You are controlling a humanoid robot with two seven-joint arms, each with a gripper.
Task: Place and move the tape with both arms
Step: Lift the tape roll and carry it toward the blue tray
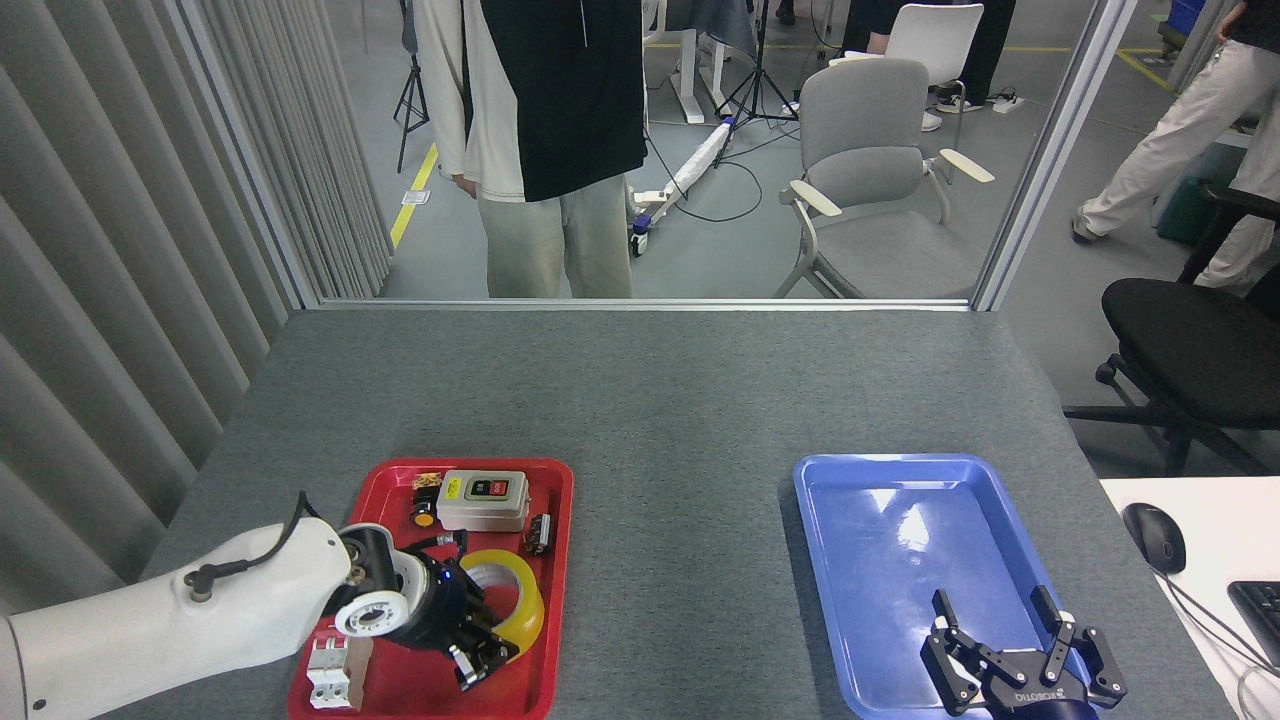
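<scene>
Left fingers (478, 640) clasp the tape (512, 598) — over the red tray (552, 560).

White "ROBOTIQ" lettering, seen upside down, stands on the black right gripper (1015, 650) at the near right; nothing else is legible.

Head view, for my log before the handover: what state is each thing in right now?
tape: in the red tray, gripped by left gripper
left gripper: shut on the tape
right gripper: open, empty, over the blue tray
red tray: holds tape, switch box and small parts
blue tray: empty
switch box: lying flat, untouched
</scene>
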